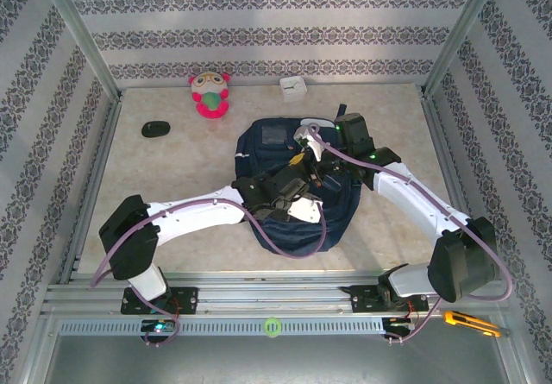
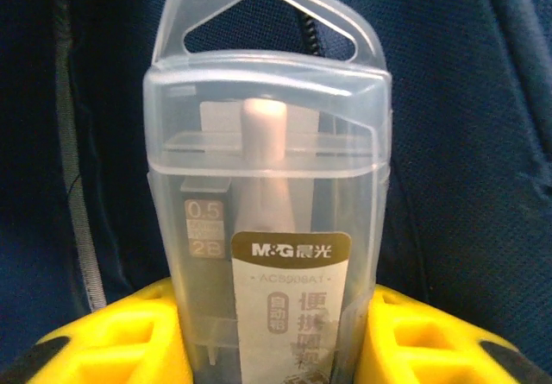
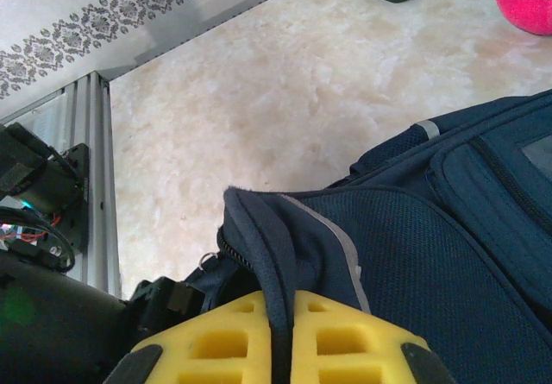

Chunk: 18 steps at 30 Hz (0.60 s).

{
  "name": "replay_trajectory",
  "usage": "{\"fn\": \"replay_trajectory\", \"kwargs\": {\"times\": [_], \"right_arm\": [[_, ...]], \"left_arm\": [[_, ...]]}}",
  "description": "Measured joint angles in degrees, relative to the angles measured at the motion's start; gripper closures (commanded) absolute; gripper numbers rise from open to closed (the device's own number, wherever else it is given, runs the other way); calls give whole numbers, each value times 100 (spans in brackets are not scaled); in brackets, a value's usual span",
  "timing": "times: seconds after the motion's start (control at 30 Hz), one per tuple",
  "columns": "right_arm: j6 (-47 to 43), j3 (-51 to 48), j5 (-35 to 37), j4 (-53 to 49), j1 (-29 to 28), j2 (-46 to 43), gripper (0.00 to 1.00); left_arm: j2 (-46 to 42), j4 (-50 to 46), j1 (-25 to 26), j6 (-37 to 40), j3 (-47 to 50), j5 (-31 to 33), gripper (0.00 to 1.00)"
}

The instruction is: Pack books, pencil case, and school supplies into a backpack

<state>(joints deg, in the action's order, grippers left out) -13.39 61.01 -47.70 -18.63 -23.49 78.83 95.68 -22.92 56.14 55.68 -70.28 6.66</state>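
The navy backpack (image 1: pixel 289 229) lies in the middle of the table. My left gripper (image 2: pixel 276 341) is over it, its yellow fingers (image 2: pixel 112 341) shut on one of the school supplies, a clear plastic box (image 2: pixel 267 168) with an M&G label and a 0.5 2B lead tube inside. Dark blue backpack fabric (image 2: pixel 466 142) fills the space behind the box. My right gripper (image 3: pixel 283 341) is shut on a folded fabric edge (image 3: pixel 259 229) of the backpack (image 3: pixel 414 254) beside its zipper, holding that edge up. From above, the right gripper (image 1: pixel 312 147) sits near the bag's top and the left gripper (image 1: pixel 293 196) at its middle. The books and the pencil case are out of view.
A pink and green plush toy (image 1: pixel 210 95), a small white box (image 1: pixel 293 88) and a black oval object (image 1: pixel 155 129) sit along the back of the table. A yellow utility knife (image 1: pixel 470 322) lies on the front rail at the right. Patterned walls enclose the table.
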Motion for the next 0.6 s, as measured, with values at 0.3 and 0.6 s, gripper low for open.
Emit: {"fn": "replay_trajectory", "kwargs": {"times": [0.3, 0.6], "right_arm": [[17, 0, -85, 22, 4, 0, 100], [26, 11, -125, 114, 13, 0, 100]], "left_arm": [[-188, 675, -66, -426, 323, 96, 37], [-247, 1104, -149, -975, 483, -90, 45]]}}
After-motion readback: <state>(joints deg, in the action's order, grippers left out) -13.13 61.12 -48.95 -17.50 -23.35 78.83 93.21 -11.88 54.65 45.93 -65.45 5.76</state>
